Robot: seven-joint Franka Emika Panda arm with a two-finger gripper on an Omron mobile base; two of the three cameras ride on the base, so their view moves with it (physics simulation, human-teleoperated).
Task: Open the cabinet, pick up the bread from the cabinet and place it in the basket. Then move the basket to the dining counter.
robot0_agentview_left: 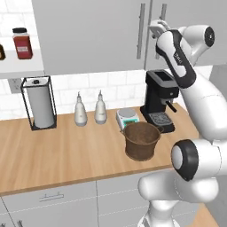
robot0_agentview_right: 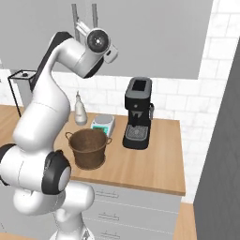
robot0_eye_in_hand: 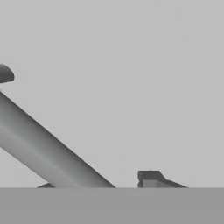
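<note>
The kitchen has a light wood counter [robot0_agentview_left: 66, 150] that runs along a wall of white tiles [robot0_agentview_left: 111, 86], with grey drawers [robot0_agentview_left: 57, 201] below it carrying short horizontal handles. Above the counter hangs the cabinet [robot0_agentview_left: 93, 35], light grey with flat doors, and both doors are closed. The gripper [robot0_agentview_left: 156, 30] is raised up to the right door and is at its long steel handle [robot0_agentview_left: 162, 26]; in the hand view the handle [robot0_eye_in_hand: 48, 153] passes as a thick grey bar between the two dark finger tips [robot0_eye_in_hand: 151, 177], close against the grey door face. The fingers stand apart around this bar, so the gripper does not pinch the handle yet. The second handle [robot0_agentview_left: 141, 31] stands just beside, on the left door. The basket [robot0_agentview_left: 141, 140], dark brown and woven, stands upright on the counter in front of a black coffee machine [robot0_agentview_left: 159, 101] and near a small white scale [robot0_agentview_left: 127, 118]. Its inside looks empty. More to the left stand two pale bottles [robot0_agentview_left: 80, 111], close together, and a paper towel roll [robot0_agentview_left: 40, 104] in a black wire holder. An open shelf [robot0_agentview_left: 20, 66] to the left of the cabinet carries a jar [robot0_agentview_left: 22, 43] with a dark lid. In the right base view a dark grey panel [robot0_agentview_right: 220, 154] closes the counter on the right side.
</note>
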